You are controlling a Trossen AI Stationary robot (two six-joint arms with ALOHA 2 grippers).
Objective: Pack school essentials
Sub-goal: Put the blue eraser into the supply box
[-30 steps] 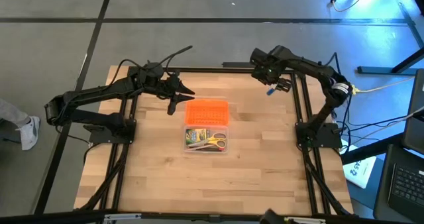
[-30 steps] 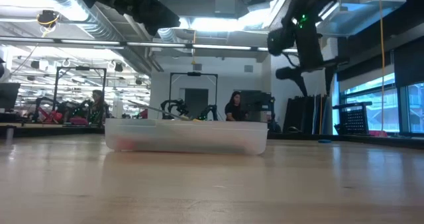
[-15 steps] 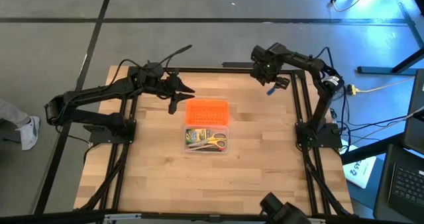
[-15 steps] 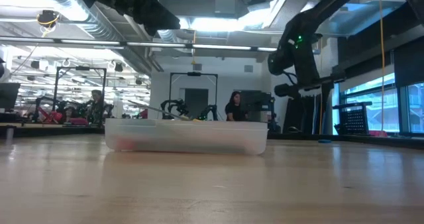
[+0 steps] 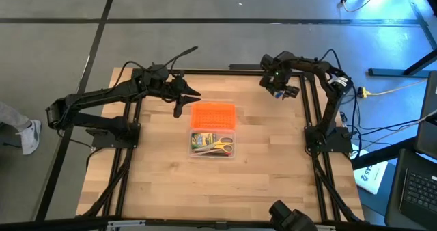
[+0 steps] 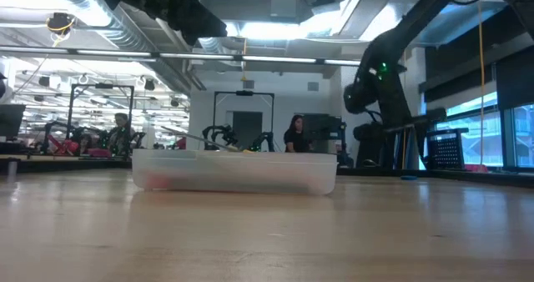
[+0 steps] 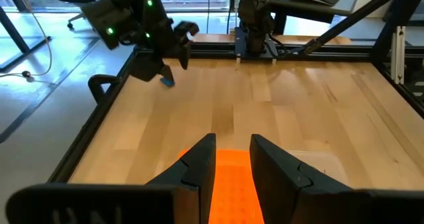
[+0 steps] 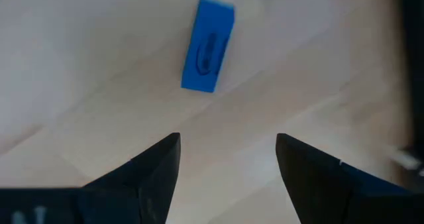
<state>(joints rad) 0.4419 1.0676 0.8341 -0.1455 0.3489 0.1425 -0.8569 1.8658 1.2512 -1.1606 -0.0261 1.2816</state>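
A small blue block (image 8: 208, 45) lies flat on the bare wood near the table's far right corner; it also shows as a blue speck (image 7: 165, 82) in the left wrist view. My right gripper (image 8: 227, 159) hangs open just above it, pointing down, with the block slightly ahead of the fingertips. A clear box (image 5: 212, 147) in mid-table holds the green-yellow crayon box (image 5: 200, 141) and yellow-handled scissors (image 5: 222, 146). An orange lid (image 5: 212, 115) covers its far half. My left gripper (image 7: 232, 159) hovers over the lid's far left corner, open by a narrow gap. The pencils and the pink block are hidden.
Black frame rails (image 5: 311, 104) run along the table's far and right edges, close to the right gripper. Bare wood (image 5: 164, 176) spreads around the box on its near side. People and equipment show in the room beyond the table (image 6: 294, 136).
My right gripper has come down toward the blue block near the far right corner and shifted a little toward the right edge, with its arm folding in. The left arm and the box have kept still.
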